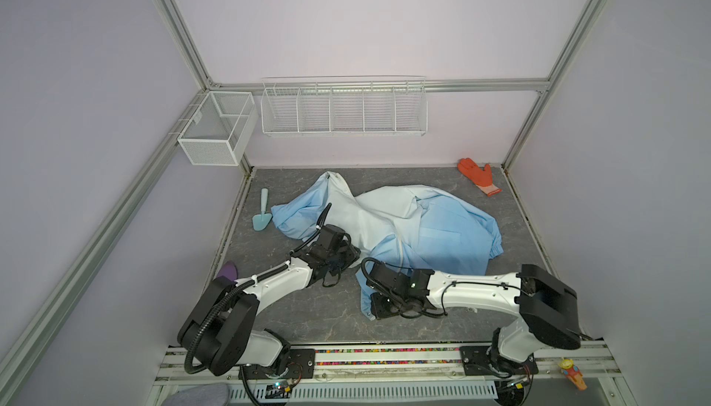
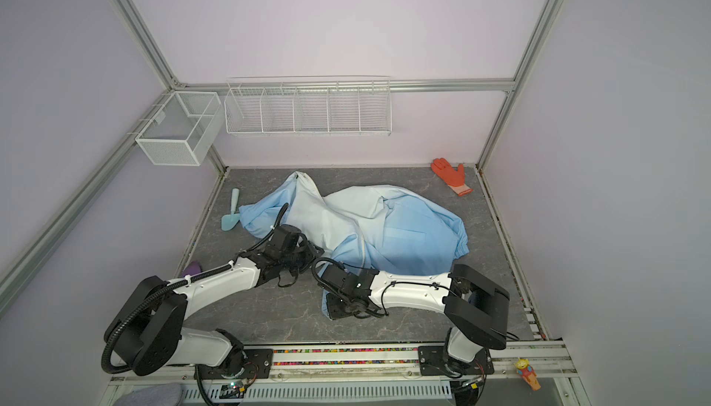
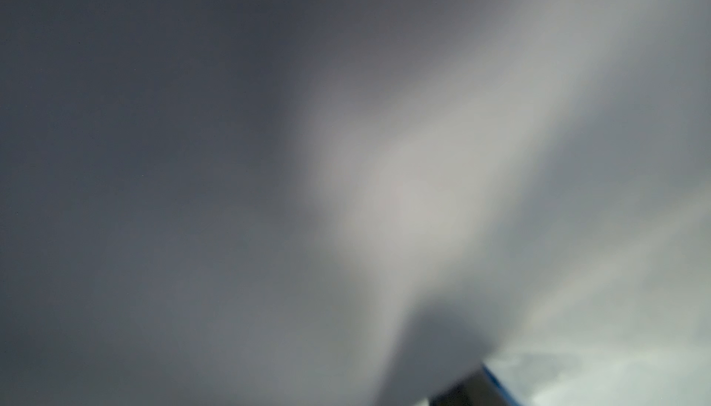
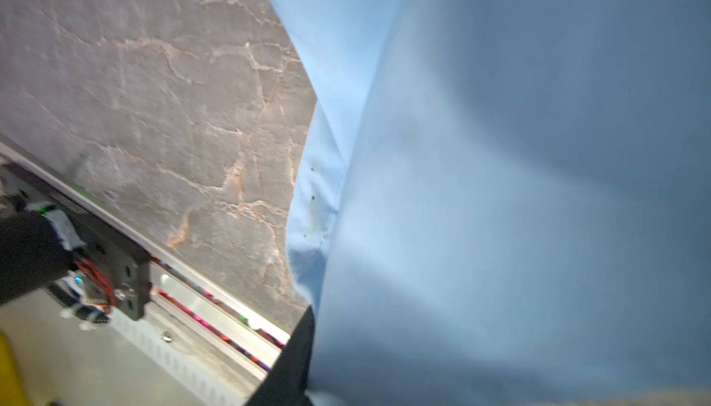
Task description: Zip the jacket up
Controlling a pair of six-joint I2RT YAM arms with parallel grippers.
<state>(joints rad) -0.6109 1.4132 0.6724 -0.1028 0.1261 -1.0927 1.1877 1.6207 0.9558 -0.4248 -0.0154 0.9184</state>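
Note:
The jacket (image 1: pixel 408 219) (image 2: pixel 388 227) lies crumpled on the grey table (image 1: pixel 307 319), light blue fading to whitish. Its white zipper (image 1: pixel 401 248) runs down the front fold. My left gripper (image 1: pixel 348 256) (image 2: pixel 313 252) is pressed into the whitish edge at the jacket's near left. In the left wrist view blurred cloth fills the picture and only one finger (image 3: pixel 461 394) shows, so its state is hidden. My right gripper (image 1: pixel 371 306) (image 2: pixel 330 307) sits on the near hem corner. One dark finger (image 4: pixel 296 358) shows there, with blue jacket cloth (image 4: pixel 500 231) tight against its inner side.
An orange glove (image 1: pixel 479 176) lies at the back right corner. A teal trowel (image 1: pixel 262 213) lies left of the jacket, a purple object (image 1: pixel 227 269) near the left edge. One white wire basket hangs on the back wall, another on the left wall. A small toy figure (image 1: pixel 573 375) stands on the front rail.

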